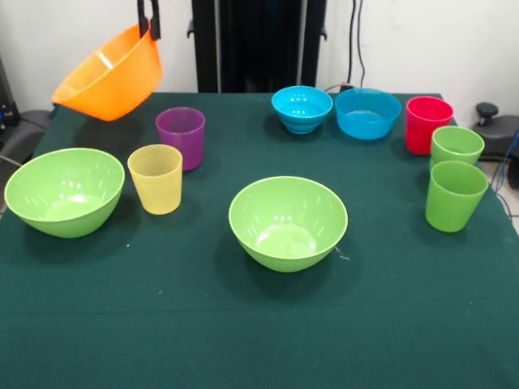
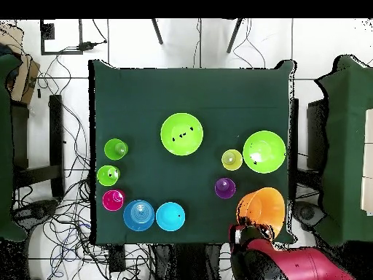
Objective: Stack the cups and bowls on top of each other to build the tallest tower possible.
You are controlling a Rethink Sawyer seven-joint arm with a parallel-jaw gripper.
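Reading the front view from left to right: a lime green bowl (image 1: 64, 191) sits upright on the green tabletop (image 1: 259, 324) at the left edge, and the large orange bowl (image 1: 110, 73) hangs tilted in the air above and behind it, clear of the cloth. The claw (image 1: 148, 20) comes down from the top edge and is closed on the orange bowl's far rim, so the bowl dangles with its mouth turned toward the left and front.

Next come the ribbed pale yellow cup (image 1: 156, 178) and, just behind it, the purple cup (image 1: 181, 136), both upright. A second lime green bowl (image 1: 288, 221) stands alone at centre. Two blue bowls (image 1: 302, 108) sit side by side at the back, followed by the red cup (image 1: 428, 124) and two light green cups (image 1: 456, 194) near the right edge.

No tower stands yet; every piece except the orange bowl rests singly on the tabletop.

The deciding relation: in this view the left lime green bowl lies below, to the left of and nearer the camera than the claw. In the overhead view the orange bowl (image 2: 262, 206) sits near the robot's edge, with that green bowl (image 2: 264, 152) just beyond it. Judged from this, the carry is short, and the tilted bowl probably needs levelling before it nests.
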